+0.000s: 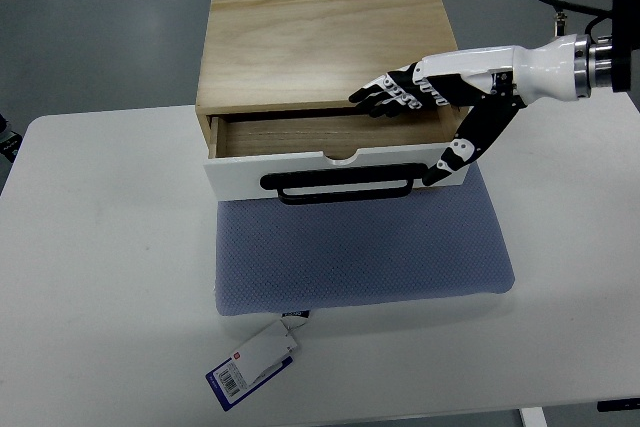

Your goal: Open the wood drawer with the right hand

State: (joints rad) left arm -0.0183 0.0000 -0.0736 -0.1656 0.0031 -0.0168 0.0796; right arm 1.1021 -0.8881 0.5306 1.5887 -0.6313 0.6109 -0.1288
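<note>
The right hand hovers with fingers spread, empty, over the part-open drawer at center. A gray mat lies below, a tag at lower left.

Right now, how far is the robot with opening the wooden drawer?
Done: the drawer is already pulled partly out of the wood box, so a strip of its inside shows. In hand: the right hand hovers over the drawer's right end, fingers spread above the opening and thumb down by the white front; it does not hold the black handle. Left: pulling the drawer further out, if needed, over the grey mat.
</note>
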